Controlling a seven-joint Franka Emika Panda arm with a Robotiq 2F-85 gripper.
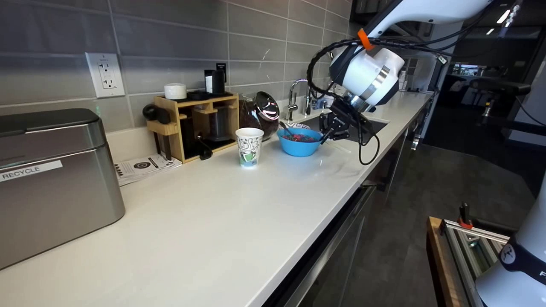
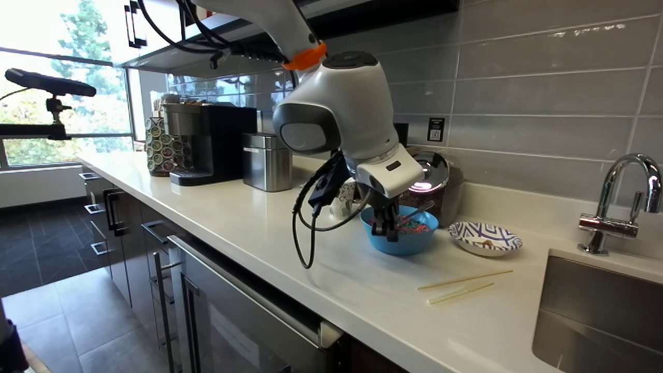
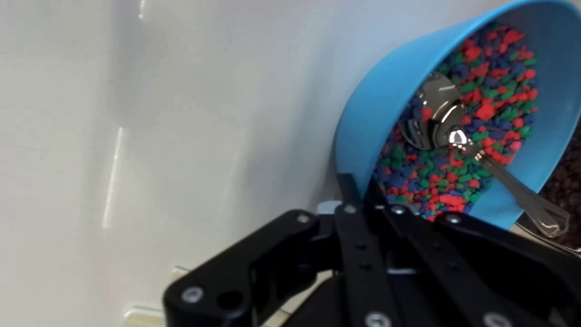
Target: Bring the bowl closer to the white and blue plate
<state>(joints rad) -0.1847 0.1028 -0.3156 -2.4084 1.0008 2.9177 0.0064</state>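
Observation:
The bright blue bowl (image 1: 300,147) stands on the counter in both exterior views (image 2: 401,244). It holds red, green and blue pebbles and a metal spoon (image 3: 499,170). The white and blue plate (image 2: 484,237) sits a short way from the bowl, between it and the sink. In an exterior view only a strip of the plate (image 1: 297,125) shows behind the bowl. My gripper (image 3: 360,188) is closed on the near rim of the bowl (image 3: 379,109), one finger outside and one inside. It also shows at the rim in both exterior views (image 1: 327,135) (image 2: 386,232). The plate is out of the wrist view.
A patterned paper cup (image 1: 248,147) and a jar of dark beans (image 1: 261,115) stand beside the bowl. Two thin sticks (image 2: 463,286) lie between the bowl and the sink (image 2: 595,311). A wooden rack (image 1: 200,125) and a recycle bin (image 1: 59,192) stand along the wall.

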